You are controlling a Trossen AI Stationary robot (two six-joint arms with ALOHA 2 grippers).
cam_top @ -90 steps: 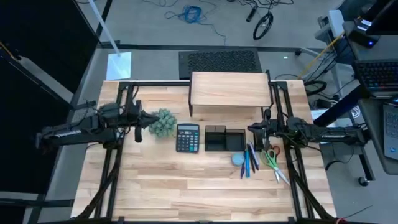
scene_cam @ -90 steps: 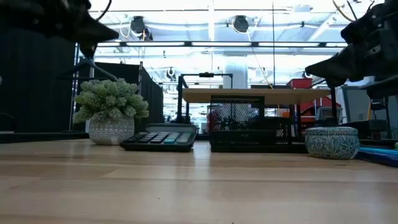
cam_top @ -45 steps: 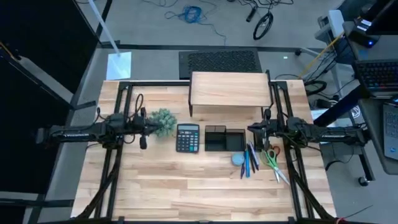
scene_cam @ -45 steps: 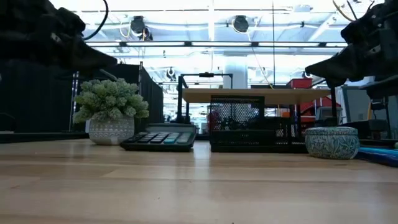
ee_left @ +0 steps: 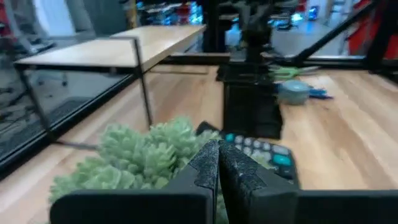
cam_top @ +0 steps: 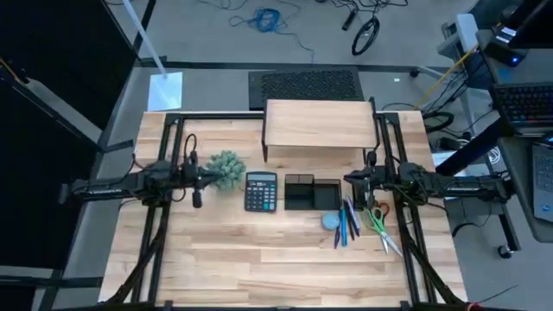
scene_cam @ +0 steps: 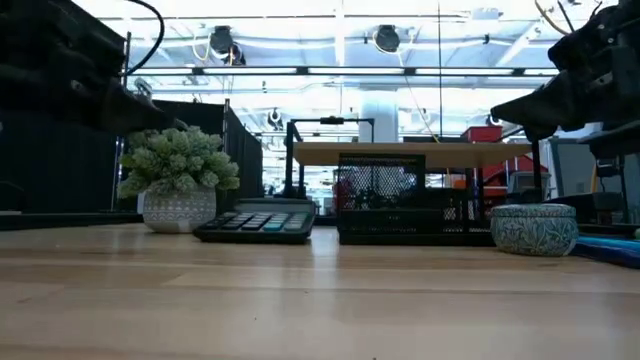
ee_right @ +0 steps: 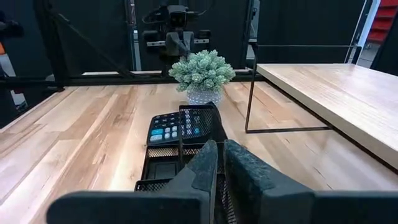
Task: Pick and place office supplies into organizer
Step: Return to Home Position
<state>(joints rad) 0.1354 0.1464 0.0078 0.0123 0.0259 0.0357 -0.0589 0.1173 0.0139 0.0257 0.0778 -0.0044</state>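
- Light wooden table (cam_top: 259, 259), with a wooden shelf riser (cam_top: 318, 125) at its far edge.
- Left gripper (ee_left: 219, 150), fingers pressed together, hovers beside the fuzzy green plant ball (cam_top: 226, 170).
- Right gripper (ee_right: 220, 149), fingers likewise together, hangs by the black rectangular mesh organizer (cam_top: 312, 208).
- Black calculator (cam_top: 261, 191) lies between plant and organizer.
- Red-and-green-handled scissors (cam_top: 380, 226), slim blue and dark pens (cam_top: 344, 226) and a small round blue-grey pot (cam_top: 331, 221) lie on the table, outside the organizer.

The left arm is lower than a second ago: in the low view it was up by the ceiling lights, and it now hangs just above the plant (scene_cam: 178, 160). From above, the arm lies straighter and level across the table's (cam_top: 259, 259) left side. The left gripper (cam_top: 206, 176) sits slightly farther from the shelf end, just beside the plant.
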